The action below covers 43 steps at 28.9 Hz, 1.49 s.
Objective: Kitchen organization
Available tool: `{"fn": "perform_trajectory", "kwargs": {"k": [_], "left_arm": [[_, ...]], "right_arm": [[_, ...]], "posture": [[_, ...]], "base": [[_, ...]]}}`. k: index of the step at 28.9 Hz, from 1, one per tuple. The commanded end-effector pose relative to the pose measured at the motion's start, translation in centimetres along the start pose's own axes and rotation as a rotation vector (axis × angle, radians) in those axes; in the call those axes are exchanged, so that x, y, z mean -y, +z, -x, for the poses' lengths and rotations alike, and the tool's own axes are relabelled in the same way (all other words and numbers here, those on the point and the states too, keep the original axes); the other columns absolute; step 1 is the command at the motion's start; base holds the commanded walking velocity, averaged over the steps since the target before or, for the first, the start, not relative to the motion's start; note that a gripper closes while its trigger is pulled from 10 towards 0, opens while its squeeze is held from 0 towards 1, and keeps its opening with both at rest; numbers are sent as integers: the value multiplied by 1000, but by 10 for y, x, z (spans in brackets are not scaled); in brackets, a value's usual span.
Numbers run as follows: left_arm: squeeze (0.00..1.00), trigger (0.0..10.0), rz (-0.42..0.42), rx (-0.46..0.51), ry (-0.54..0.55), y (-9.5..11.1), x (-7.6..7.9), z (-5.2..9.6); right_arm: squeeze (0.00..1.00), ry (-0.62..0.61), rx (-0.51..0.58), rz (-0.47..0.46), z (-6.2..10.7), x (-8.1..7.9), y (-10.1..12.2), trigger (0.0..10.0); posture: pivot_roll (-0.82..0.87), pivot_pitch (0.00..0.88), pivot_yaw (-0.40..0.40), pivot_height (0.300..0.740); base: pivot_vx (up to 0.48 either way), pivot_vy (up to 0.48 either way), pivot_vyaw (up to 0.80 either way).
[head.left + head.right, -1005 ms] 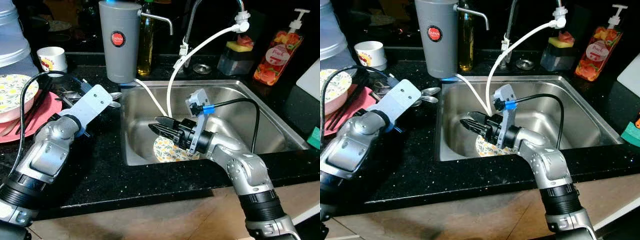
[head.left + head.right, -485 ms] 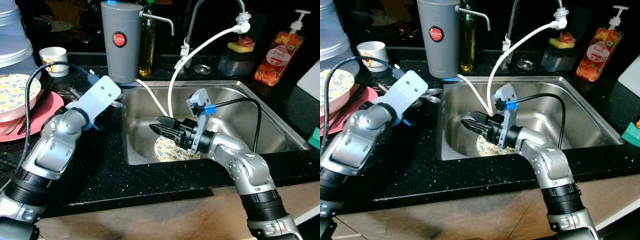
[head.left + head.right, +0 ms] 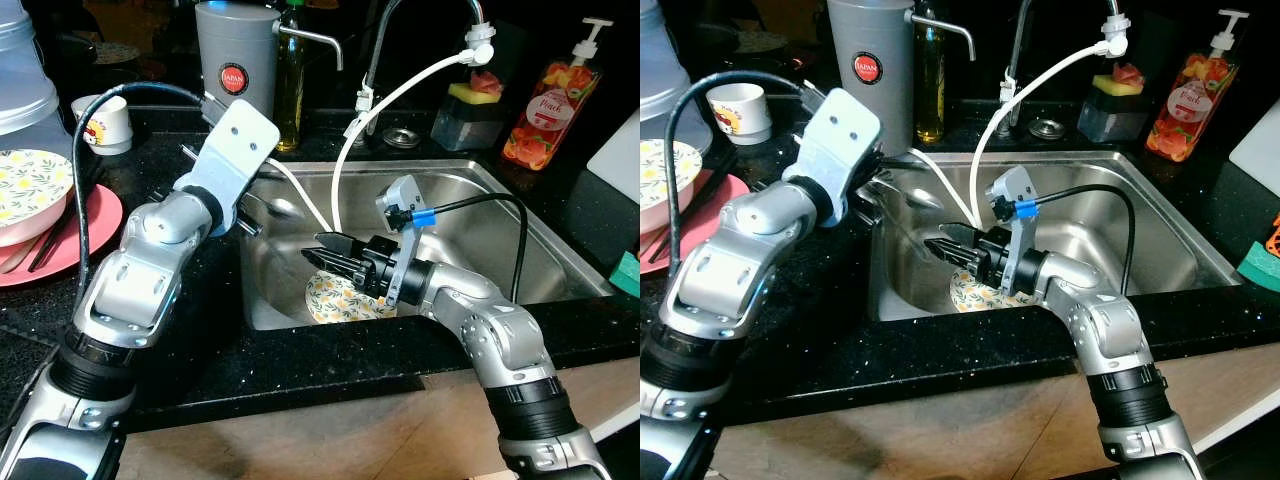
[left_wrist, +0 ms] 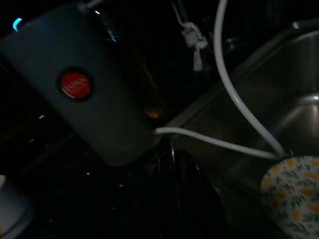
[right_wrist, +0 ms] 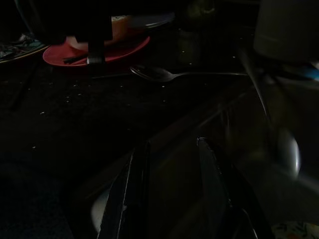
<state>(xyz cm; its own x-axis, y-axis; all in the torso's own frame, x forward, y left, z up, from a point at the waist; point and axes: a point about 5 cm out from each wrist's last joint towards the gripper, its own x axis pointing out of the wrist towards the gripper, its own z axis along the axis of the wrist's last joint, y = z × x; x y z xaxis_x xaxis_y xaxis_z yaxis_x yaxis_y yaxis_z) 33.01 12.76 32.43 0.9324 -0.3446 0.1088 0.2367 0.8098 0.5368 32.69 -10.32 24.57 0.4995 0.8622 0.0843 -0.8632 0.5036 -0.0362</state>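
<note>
Now your left arm has swung off the counter, where it sat a second ago, and reaches over the sink's (image 3: pixel 500 170) rim at about 10 o'clock of the basin. The left gripper (image 4: pixel 174 167) shows its fingers pressed together in the left wrist view, and they appear to pinch the handle of a spoon (image 3: pixel 283 208), whose bowl now hangs just inside the basin; the grip itself is dark, so take that hold as likely, not certain. The right gripper (image 3: pixel 314 250) has barely shifted: it hovers above the sink with its fingers parted and nothing between them, above the plate (image 3: pixel 340 300), which lies flat on the sink floor at about 7 o'clock. A second spoon (image 5: pixel 159 73) lies on the counter, toward the red dish (image 3: pixel 95 215) at 9 o'clock. I read this as cutlery being brought to the sink, early in the tidying. Your next release should drop the spoon clear of the white hose (image 3: pixel 340 170) at 12 o'clock, since the two grippers are near each other and could clash.
</note>
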Motion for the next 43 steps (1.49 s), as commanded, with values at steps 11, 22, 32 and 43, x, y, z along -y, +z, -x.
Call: {"fn": "perform_trajectory", "kwargs": {"k": [11, 22, 32, 43], "left_arm": [[0, 0, 34, 184, 123, 39, -21, 6], [0, 0, 688, 481, -54, 43, -18, 25], [0, 0, 1195, 737, 34, 23, -60, 41], [0, 0, 1391, 780, -74, 18, -57, 44]], "right_arm": [[0, 18, 28, 14, 1, -2, 5, 10000], [0, -132, 220, -98, -9, 3, 19, 10000], [1000, -81, 458, -389, -21, -15, 37, 10000], [1000, 20, 565, -581, -32, -34, 51, 10000]], "posture": [[-24, 93, -79, 740], [-24, 92, -75, 740], [-22, 95, -72, 740], [-27, 96, -69, 740]], "base": [[0, 0, 0], [0, 0, 0], [0, 0, 0], [0, 0, 0]]}}
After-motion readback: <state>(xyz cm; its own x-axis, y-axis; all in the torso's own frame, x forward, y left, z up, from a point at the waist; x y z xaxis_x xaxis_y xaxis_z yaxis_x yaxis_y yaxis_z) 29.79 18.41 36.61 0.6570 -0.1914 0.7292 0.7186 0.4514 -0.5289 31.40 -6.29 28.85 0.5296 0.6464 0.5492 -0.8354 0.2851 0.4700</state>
